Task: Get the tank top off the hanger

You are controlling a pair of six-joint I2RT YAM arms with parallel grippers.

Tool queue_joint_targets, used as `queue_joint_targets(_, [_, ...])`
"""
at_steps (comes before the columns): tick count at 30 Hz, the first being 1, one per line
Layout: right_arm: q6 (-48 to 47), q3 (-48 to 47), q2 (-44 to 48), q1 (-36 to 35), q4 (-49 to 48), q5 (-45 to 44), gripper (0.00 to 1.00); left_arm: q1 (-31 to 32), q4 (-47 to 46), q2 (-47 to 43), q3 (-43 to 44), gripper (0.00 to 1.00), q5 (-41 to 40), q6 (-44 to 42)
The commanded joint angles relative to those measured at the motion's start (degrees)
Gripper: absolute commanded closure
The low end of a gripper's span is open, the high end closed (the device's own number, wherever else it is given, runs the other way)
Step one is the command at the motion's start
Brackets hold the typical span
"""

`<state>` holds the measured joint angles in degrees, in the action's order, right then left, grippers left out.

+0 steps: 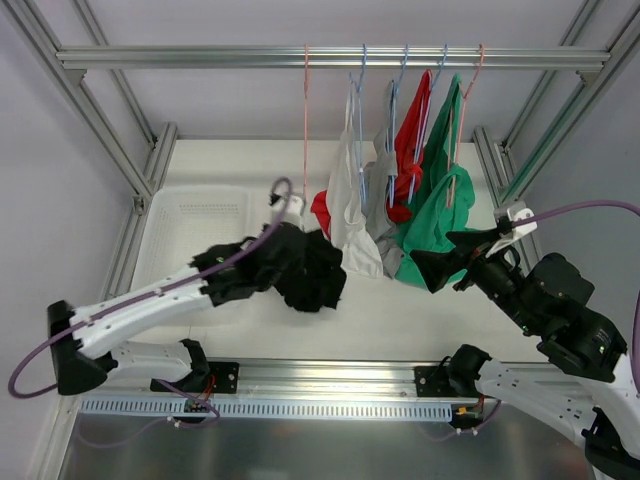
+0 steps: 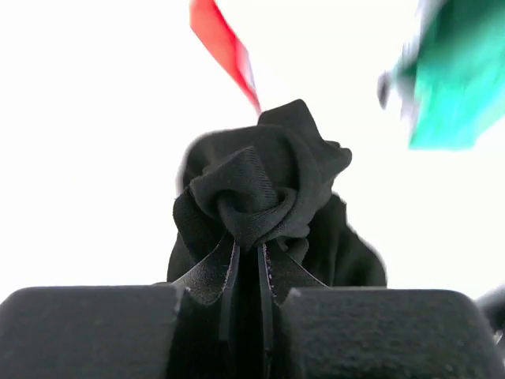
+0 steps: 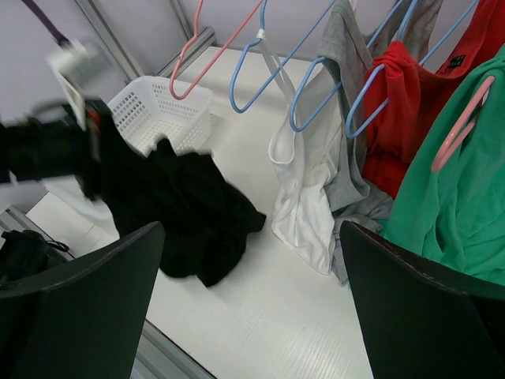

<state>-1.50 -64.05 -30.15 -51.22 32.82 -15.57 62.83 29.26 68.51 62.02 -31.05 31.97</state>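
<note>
White worktop [image 1: 400,320] fills the centre of the overhead frame, beneath a silver metal rail [image 1: 200,57] across the top. My left arm reaches in from the lower left, forearm slanting up toward centre-left, and my left tool [image 2: 248,257] is clamped tight on a crumpled black fabric tank top [image 1: 312,272]. The top hangs from it in a bunched, folded wad at centre-left, off the empty pink plastic hanger [image 1: 305,120] above. My right arm angles in from the lower right. My right tool [image 1: 447,258] gapes wide, gripping nothing, beside a green hanging garment [image 1: 440,215].
</note>
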Motion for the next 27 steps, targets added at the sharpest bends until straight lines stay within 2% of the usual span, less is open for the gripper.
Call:
queue_joint_targets(1, [0.0, -0.2, 0.88, 0.07, -2.32, 0.1, 0.0, -8.03, 7.56, -6.97, 5.03, 1.0, -6.04, -2.6])
queue_joint_targets(4, [0.0, -0.46, 0.88, -0.02, -2.32, 0.28, 0.01, -16.56, 9.76, -10.06, 9.51, 1.0, -4.81, -5.59])
queue_joint_targets(7, [-0.08, -0.9, 0.62, -0.02, -2.41, 0.1, 0.0, -22.47, 10.64, -10.59, 14.52, 1.0, -3.94, -8.32])
queue_joint_targets(10, [-0.17, -0.9, 0.01, -0.02, -2.67, 0.02, 0.0, -31.95, 11.52, -8.93, 17.87, 1.0, -0.6, -8.59])
queue_joint_targets(11, [-0.35, -0.9, -0.52, 0.07, -2.85, -0.16, 0.01, -37.11, 11.79, -8.14, 18.22, 1.0, 1.58, -7.11])
queue_joint_targets(15, [-0.61, -0.81, -2.28, -0.02, -3.02, 0.01, 0.01, -46.89, 12.05, -7.17, 16.21, 1.0, 4.5, -2.97])
queue_joint_targets(18, [-0.79, -0.72, -3.5, -0.02, -3.37, 0.72, 0.01, -51.47, 11.96, -5.5, 13.84, 1.0, 3.63, -1.21])
queue_joint_targets(23, [-1.05, -0.55, -5.88, 0.07, -4.08, 1.77, 0.01, -59.47, 11.53, -1.46, 10.85, 1.0, 6.52, 1.42])
queue_joint_targets(27, [-1.14, -0.63, -8.08, 0.07, -4.52, 2.3, 0.01, -68.88, 11.26, 0.31, 12.33, 1.0, 13.1, 2.58])
